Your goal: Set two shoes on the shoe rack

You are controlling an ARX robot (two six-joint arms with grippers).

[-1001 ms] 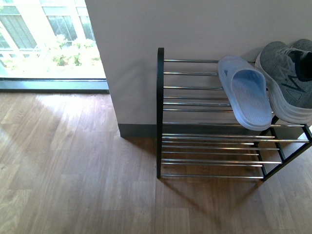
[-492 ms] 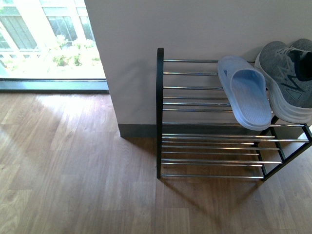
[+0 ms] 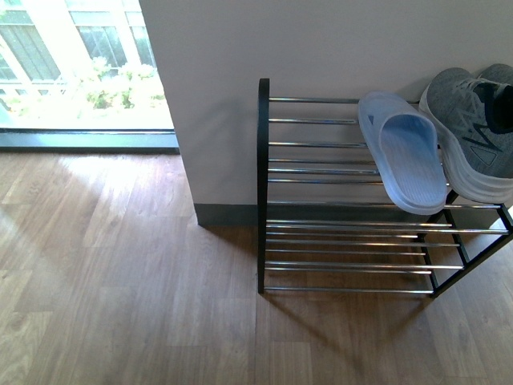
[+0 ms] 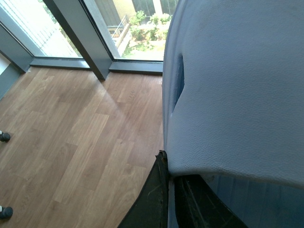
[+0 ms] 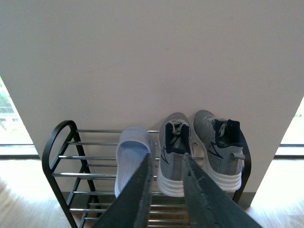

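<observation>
The two shoes, grey sneakers with white soles, stand side by side on the top tier of the shoe rack against the wall. In the front view one sneaker shows at the rack's right end. A light blue slipper lies beside it on the same tier. My left gripper is shut on the edge of another blue slipper, which fills most of the left wrist view. My right gripper hangs open and empty, well in front of the rack. Neither arm shows in the front view.
A white wall backs the rack. A floor-length window lies to its left. Wood flooring spreads in front. Two small dark casters sit on the floor at the edge of the left wrist view.
</observation>
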